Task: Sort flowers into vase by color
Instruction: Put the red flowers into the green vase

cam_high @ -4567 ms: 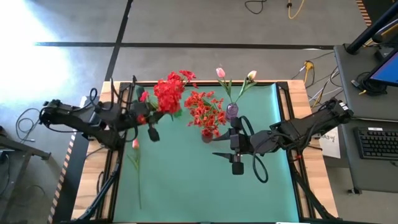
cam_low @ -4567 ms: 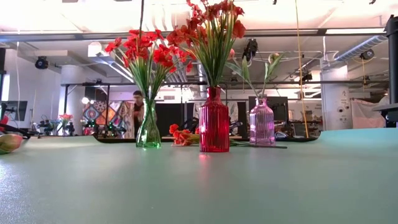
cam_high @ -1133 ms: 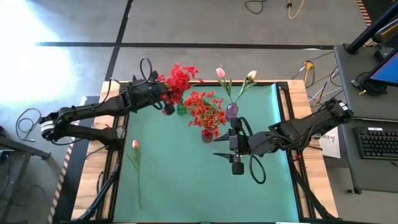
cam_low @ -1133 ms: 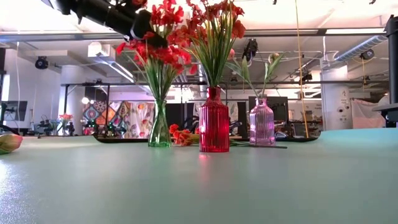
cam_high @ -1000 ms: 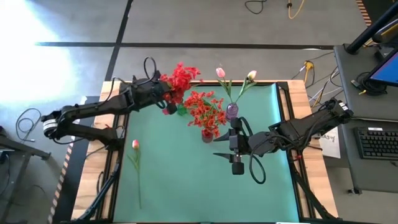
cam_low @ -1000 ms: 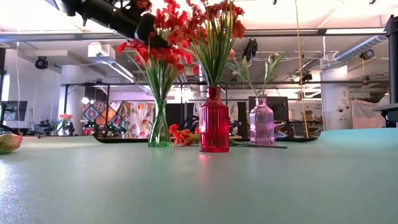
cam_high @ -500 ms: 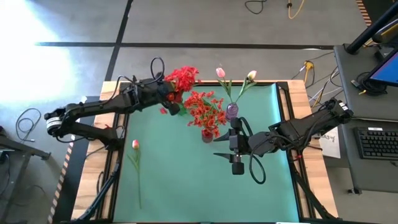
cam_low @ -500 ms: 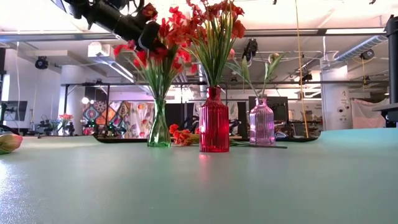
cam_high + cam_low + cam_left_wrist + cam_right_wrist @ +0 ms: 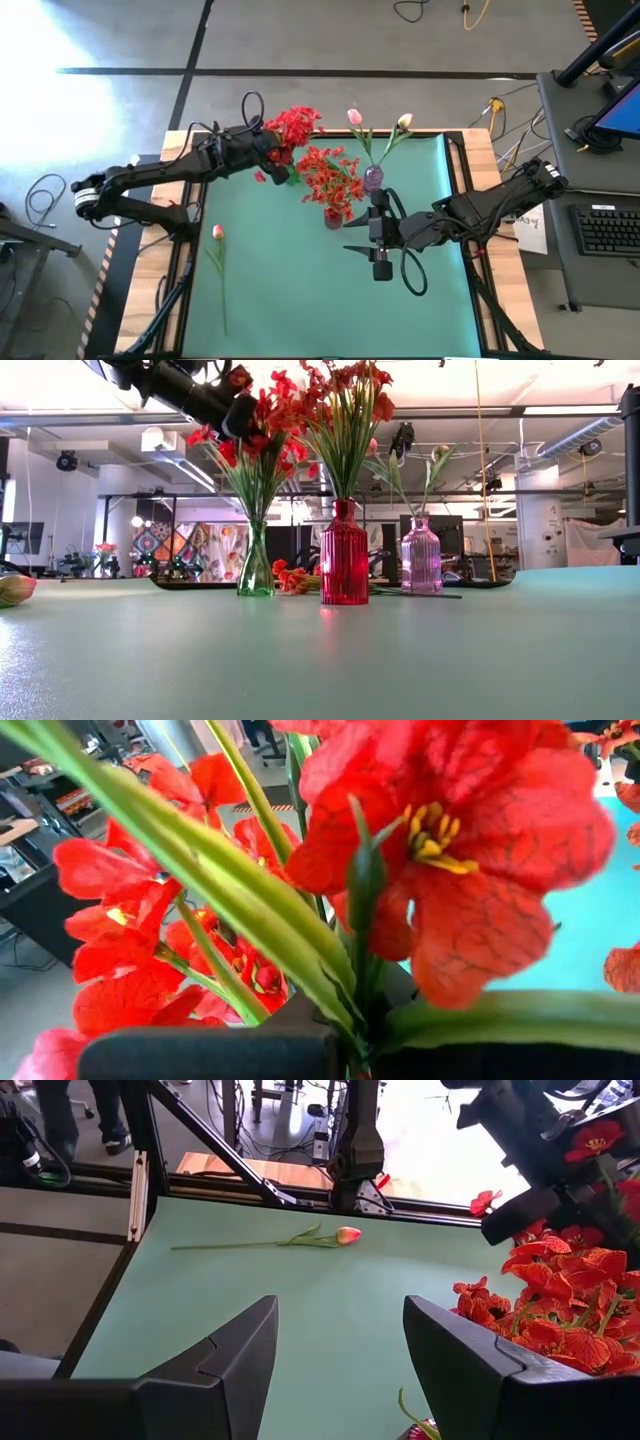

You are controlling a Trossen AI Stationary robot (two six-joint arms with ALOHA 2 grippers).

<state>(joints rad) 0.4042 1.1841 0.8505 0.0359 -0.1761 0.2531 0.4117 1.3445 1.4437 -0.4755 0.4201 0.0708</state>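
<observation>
The left claw (image 9: 268, 152) is closed on the stems of the red flowers (image 9: 292, 127), high over the far part of the worktop (image 9: 290, 290). In the left wrist view the green stems and one big red blossom (image 9: 470, 870) fill the picture just above the dark fingers (image 9: 200, 1055). Compared with some seconds ago, the left arm has reached from the left edge toward the far middle, and the bunch has gone with it. In the last half second nothing seems to change. In the low view the stems of this bunch stand in the green glass vase (image 9: 256, 572), which now stands closer to the red vase (image 9: 344, 555) than it did at first.

The right claw (image 9: 380, 258) hangs over the middle of the worktop, in front of the pink vase, with its fingers (image 9: 215, 1365) apart and nothing between them. It has not moved.

There are three vases in a row at the far side: the green one, the red one with the orange-red flowers (image 9: 332, 178), and the pink vase (image 9: 421, 556). The pink vase holds two tulip buds, one pink (image 9: 353, 116) and one pale (image 9: 405, 121). One more pink tulip (image 9: 217, 232) lies flat near the left edge of the worktop, well apart from the vases. In the low view some orange-red blossoms (image 9: 290, 577) also lie low between the green and red vases.
</observation>
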